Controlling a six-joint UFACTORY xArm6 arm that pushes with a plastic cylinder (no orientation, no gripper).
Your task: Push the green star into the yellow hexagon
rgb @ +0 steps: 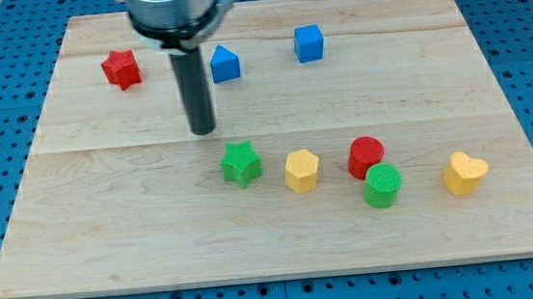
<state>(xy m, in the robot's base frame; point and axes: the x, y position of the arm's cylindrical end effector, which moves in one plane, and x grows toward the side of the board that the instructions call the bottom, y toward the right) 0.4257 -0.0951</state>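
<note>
The green star [241, 162] lies on the wooden board near the middle of the view. The yellow hexagon [301, 171] lies just to its right, a small gap apart. My tip [204, 131] rests on the board up and to the left of the green star, a short way off and not touching it. The dark rod rises from the tip to the view's top.
A red cylinder [367, 154] and a green cylinder [383, 185] touch each other right of the hexagon. A yellow heart [465, 172] lies far right. A red star [121, 68], a blue triangular block [225, 63] and a blue cube [308, 42] lie near the top.
</note>
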